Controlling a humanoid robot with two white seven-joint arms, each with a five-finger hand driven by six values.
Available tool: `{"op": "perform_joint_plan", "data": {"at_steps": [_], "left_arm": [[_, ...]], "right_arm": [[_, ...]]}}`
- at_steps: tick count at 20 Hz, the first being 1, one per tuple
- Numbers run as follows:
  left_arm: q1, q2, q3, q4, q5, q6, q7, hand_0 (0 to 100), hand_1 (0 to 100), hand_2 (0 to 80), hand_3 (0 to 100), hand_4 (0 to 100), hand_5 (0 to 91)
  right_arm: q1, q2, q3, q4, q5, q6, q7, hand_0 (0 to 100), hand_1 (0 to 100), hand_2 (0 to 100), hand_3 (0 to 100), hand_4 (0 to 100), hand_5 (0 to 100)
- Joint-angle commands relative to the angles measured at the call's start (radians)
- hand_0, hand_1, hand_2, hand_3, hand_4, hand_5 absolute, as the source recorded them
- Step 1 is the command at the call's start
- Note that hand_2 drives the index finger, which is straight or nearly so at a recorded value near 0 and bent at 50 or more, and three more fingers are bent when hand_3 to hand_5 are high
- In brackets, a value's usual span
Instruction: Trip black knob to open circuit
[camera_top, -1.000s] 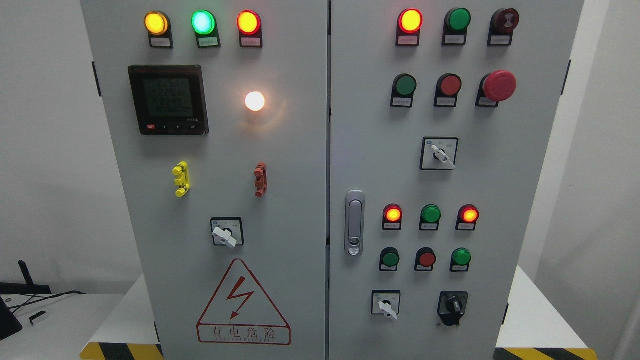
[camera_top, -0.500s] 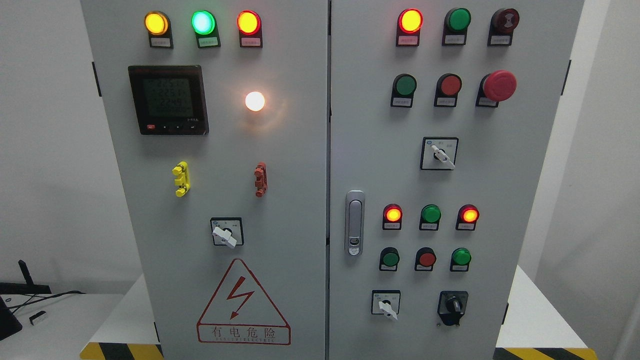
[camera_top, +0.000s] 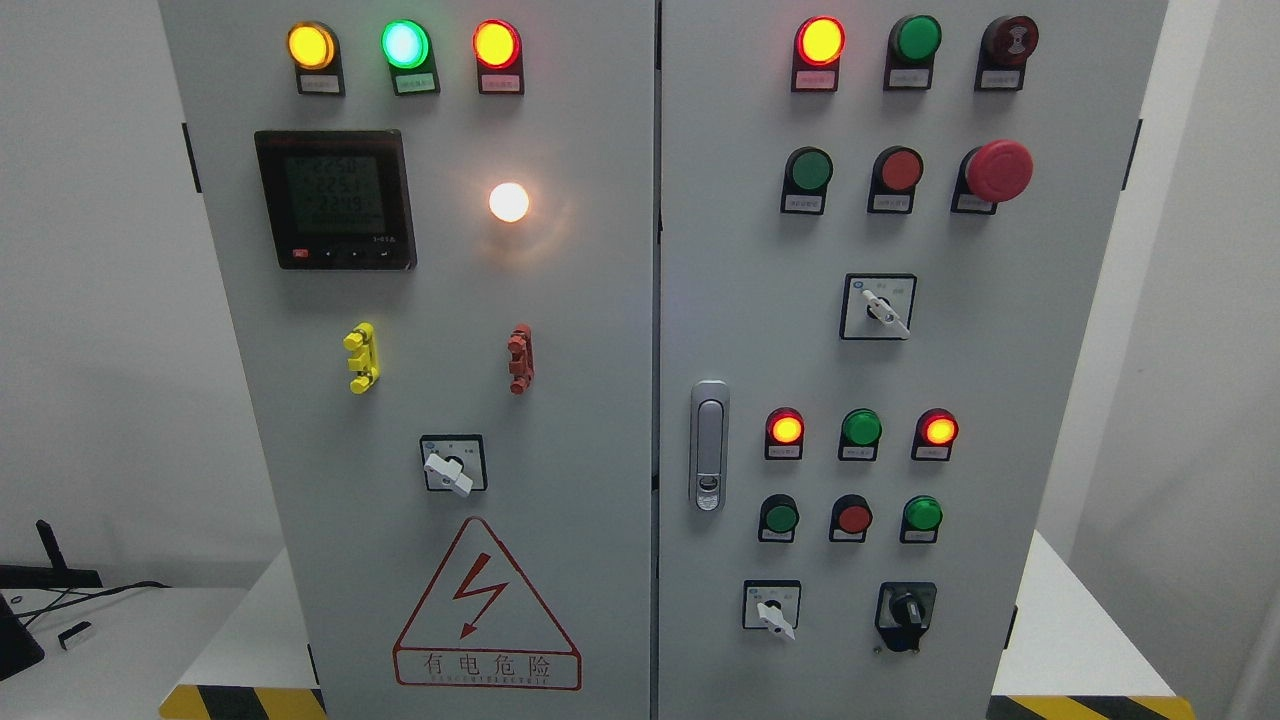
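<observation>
Sitting untouched low on the cabinet's (camera_top: 600, 300) right door, seemingly upright: black knob (camera_top: 906, 607).

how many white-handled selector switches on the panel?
3: left door above the warning triangle; right door mid-height; right door bottom, left of the black knob.

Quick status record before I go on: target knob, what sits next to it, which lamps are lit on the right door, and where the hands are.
target: black knob, bottom right of the right door, untouched
knob neighbour: white-handled selector switch to its left
row above knob: green button, red button, green lamp
lit on right door: top red lamp; lower red lamps and
door latch: silver handle, left edge of the right door
hands: neither in view
</observation>
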Motion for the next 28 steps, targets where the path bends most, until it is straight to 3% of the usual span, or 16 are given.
{"op": "perform_joint_plan", "data": {"at_steps": [1,3,7,13,19,28], "left_arm": [[0.0,-0.001,0.0,0.0,-0.031,-0.001,-0.001,12,39,0.0,0,0,0.0],[0.0,0.001,0.0,0.0,-0.031,-0.001,-0.001,12,39,0.0,0,0,0.0],[0.0,0.001,0.0,0.0,-0.031,-0.001,-0.001,12,39,0.0,0,0,0.0],[0.0,0.001,0.0,0.0,-0.031,-0.001,-0.001,12,39,0.0,0,0,0.0],[0.0,0.001,0.0,0.0,-0.031,-0.001,-0.001,12,39,0.0,0,0,0.0],[0.0,0.001,0.0,0.0,-0.031,-0.001,-0.001,12,39,0.0,0,0,0.0]], "right_arm": [[-0.206,-0.011,-0.029,-0.091,0.001,0.075,-0.001,27,69,58,88,79,80],[-0.265,-0.015,-0.042,-0.071,0.001,0.094,-0.001,28,69,59,88,79,80],[-0.314,-0.061,-0.055,-0.039,-0.004,0.103,0.001,29,69,58,88,79,80],[-0.355,-0.061,-0.055,-0.031,-0.006,0.11,-0.001,30,69,57,88,79,80],[-0.363,-0.08,-0.055,-0.031,-0.006,0.11,0.001,32,82,53,86,78,80],[-0.4,-0.081,-0.055,-0.023,-0.006,0.13,0.001,42,83,52,85,77,80]]}}
